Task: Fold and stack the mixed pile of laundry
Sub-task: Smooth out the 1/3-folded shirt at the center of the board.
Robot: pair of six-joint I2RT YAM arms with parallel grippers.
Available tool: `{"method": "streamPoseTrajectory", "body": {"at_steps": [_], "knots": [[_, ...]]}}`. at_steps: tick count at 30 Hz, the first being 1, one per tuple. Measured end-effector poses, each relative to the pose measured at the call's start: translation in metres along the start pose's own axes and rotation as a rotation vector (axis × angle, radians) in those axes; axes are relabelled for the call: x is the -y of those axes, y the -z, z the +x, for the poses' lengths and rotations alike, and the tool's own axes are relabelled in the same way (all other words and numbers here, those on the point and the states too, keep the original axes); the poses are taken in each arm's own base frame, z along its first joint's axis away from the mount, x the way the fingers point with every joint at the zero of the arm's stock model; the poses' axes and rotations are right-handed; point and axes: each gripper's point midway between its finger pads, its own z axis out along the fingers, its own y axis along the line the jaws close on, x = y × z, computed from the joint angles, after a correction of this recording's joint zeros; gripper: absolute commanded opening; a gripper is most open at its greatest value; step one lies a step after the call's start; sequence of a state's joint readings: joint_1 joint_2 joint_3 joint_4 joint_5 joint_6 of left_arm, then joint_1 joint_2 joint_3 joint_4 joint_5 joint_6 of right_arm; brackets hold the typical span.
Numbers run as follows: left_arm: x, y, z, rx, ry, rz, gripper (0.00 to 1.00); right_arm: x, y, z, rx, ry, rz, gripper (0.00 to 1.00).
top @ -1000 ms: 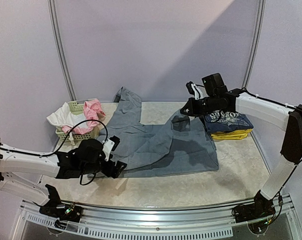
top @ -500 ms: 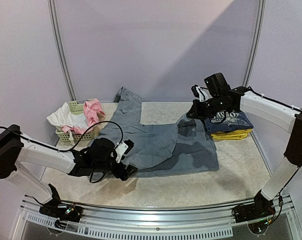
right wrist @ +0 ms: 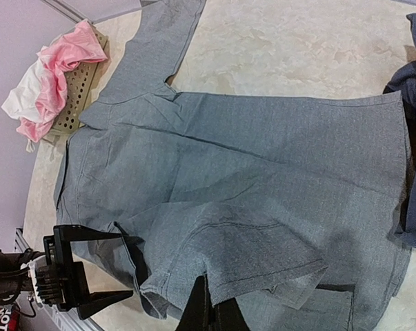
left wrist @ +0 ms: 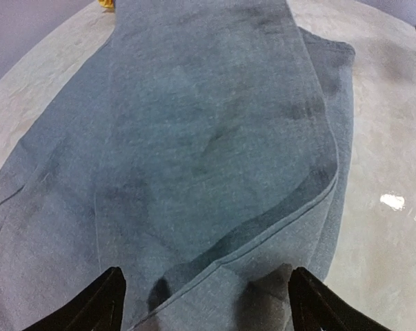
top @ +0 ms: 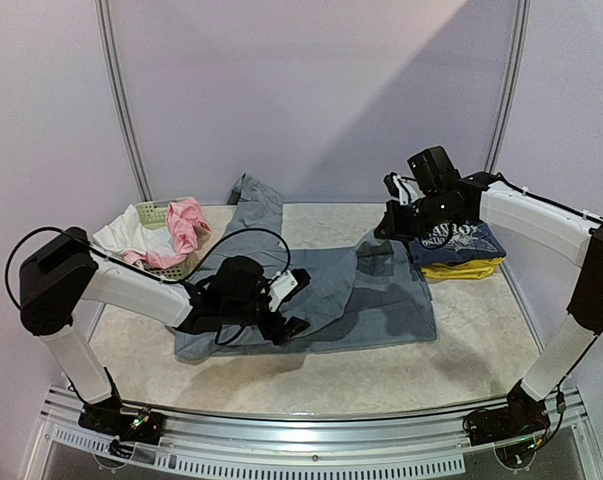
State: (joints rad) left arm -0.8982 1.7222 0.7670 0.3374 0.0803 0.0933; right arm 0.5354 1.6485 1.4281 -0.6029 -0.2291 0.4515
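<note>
Over the last second I have brought the left gripper (top: 295, 303) in from left of centre in the top view to frame centre. It sits low over the grey long-sleeved shirt, jaws wide, gripping nothing. The wrist view shows a doubled hem between its fingertips. My reading is that this fold is still held up by the right gripper. The right gripper (right wrist: 209, 303) is pinched closed, apparently on a lifted corner near the navy tee (top: 456, 240) at right. The shirt lies mid-table, long axis left-right, one sleeve reaching toward upper left.
</note>
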Motion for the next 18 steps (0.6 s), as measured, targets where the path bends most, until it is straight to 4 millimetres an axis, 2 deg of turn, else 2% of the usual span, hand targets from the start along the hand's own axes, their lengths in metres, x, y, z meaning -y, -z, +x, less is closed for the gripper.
{"method": "streamPoseTrajectory", "body": {"at_steps": [6,12,18], "knots": [[0.007,-0.01,-0.009,0.017,-0.058,0.053,0.79,0.006,0.0,0.004,-0.014,-0.006,0.028,0.0],[0.016,-0.013,-0.033,0.075,-0.098,0.112,0.82,0.01,0.0,0.004,-0.013,-0.007,0.049,0.0],[0.032,-0.018,-0.049,0.106,-0.136,0.208,0.74,0.011,0.0,0.004,-0.012,-0.004,0.055,0.0]]}}
